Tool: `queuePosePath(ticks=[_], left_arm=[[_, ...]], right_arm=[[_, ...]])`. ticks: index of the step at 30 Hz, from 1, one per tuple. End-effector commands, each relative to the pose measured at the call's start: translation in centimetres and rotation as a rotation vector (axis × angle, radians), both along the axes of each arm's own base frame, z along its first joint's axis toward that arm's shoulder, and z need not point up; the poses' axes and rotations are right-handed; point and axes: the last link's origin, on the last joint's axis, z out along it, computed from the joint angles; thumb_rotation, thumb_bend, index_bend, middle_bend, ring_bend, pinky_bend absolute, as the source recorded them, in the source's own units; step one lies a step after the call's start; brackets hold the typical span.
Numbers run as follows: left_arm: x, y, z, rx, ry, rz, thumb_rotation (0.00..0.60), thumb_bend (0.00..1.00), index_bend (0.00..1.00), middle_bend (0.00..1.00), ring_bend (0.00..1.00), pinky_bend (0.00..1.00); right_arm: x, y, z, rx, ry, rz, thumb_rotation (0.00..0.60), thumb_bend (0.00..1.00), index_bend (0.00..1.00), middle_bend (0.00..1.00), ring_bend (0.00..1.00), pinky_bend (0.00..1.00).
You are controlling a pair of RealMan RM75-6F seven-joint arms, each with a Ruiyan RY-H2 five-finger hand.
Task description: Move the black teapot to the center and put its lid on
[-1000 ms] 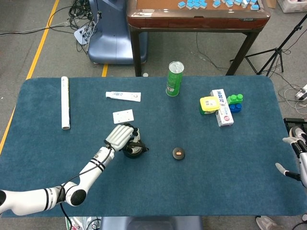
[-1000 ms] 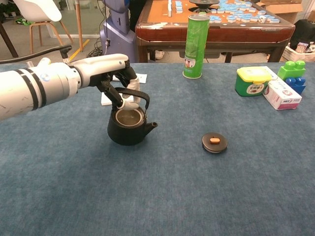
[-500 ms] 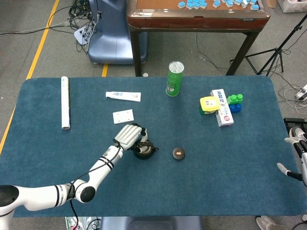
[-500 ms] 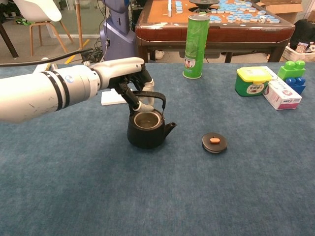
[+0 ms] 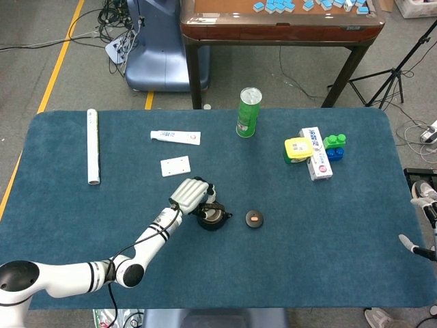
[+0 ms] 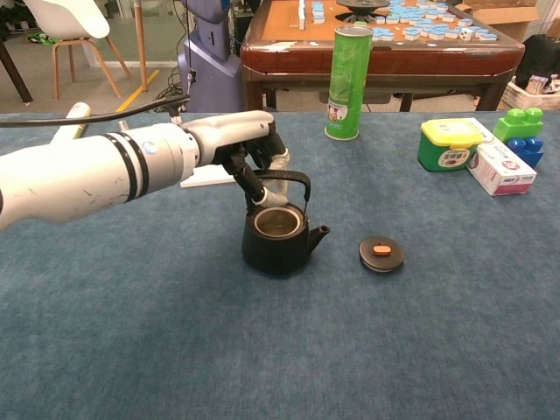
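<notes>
left arm: reaches from lower left toward frame centre
left hand (image 6: 254,157): fingers curled round a handle
right hand (image 5: 427,225): at right edge, mostly cropped, grasp unreadable

The left hand (image 6: 254,162), gripping the handle, carries the black teapot (image 6: 280,238) rightward across the table toward the lid (image 6: 381,253); the pot now sits near the lid, seemingly just touching the cloth.

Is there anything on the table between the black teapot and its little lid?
No. Both views show only bare blue cloth between the black teapot and the lid.
</notes>
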Motion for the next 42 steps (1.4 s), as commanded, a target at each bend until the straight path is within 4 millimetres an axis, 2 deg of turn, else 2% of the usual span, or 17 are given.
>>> queuePosePath(ticks=[1, 5, 10, 13, 18, 21, 31, 42], left_arm=[[-0.1, 0.0, -0.1, 0.001, 0.006, 0.000, 0.600, 0.26, 0.79, 0.48, 0.36, 0.20], [-0.4, 0.1, -0.4, -0.005, 0.029, 0.006, 0.600, 0.26, 0.76, 0.48, 0.36, 0.20], [-0.7, 0.1, -0.4, -0.003, 0.032, 0.017, 0.600, 0.25, 0.63, 0.48, 0.36, 0.20], [-0.9, 0.1, -0.4, -0.008, 0.036, 0.024, 0.600, 0.25, 0.51, 0.45, 0.36, 0.20], [-1.0, 0.1, -0.1, -0.010, 0.036, 0.034, 0.600, 0.25, 0.29, 0.33, 0.34, 0.20], [-1.0, 0.2, 0.2, -0.009, 0.026, 0.046, 0.600, 0.25, 0.20, 0.28, 0.31, 0.20], [-1.4, 0.6, 1.2, -0.008, 0.002, 0.083, 0.600, 0.25, 0.17, 0.25, 0.29, 0.20], [-2.7, 1.6, 2.2, 0.055, 0.004, 0.141, 0.600, 0.25, 0.17, 0.25, 0.29, 0.20]], right_arm=[[0.0, 0.0, 0.0, 0.001, 0.000, -0.002, 0.600, 0.17, 0.28, 0.28, 0.11, 0.18], [0.0, 0.1, 0.0, 0.002, -0.002, 0.000, 0.600, 0.17, 0.28, 0.28, 0.11, 0.18], [-0.1, 0.2, 0.1, -0.002, 0.000, 0.002, 0.600, 0.17, 0.28, 0.28, 0.11, 0.18], [0.1, 0.3, 0.1, -0.003, -0.001, 0.007, 0.600, 0.17, 0.28, 0.28, 0.11, 0.18], [0.1, 0.3, 0.0, -0.002, -0.001, 0.007, 0.600, 0.17, 0.28, 0.28, 0.11, 0.18], [0.1, 0.2, 0.0, 0.000, -0.001, 0.007, 0.600, 0.17, 0.28, 0.28, 0.11, 0.18], [0.2, -0.3, -0.3, 0.008, -0.003, 0.018, 0.600, 0.17, 0.28, 0.28, 0.11, 0.18], [0.5, -0.2, -0.2, 0.008, 0.001, 0.030, 0.600, 0.17, 0.28, 0.28, 0.11, 0.18]])
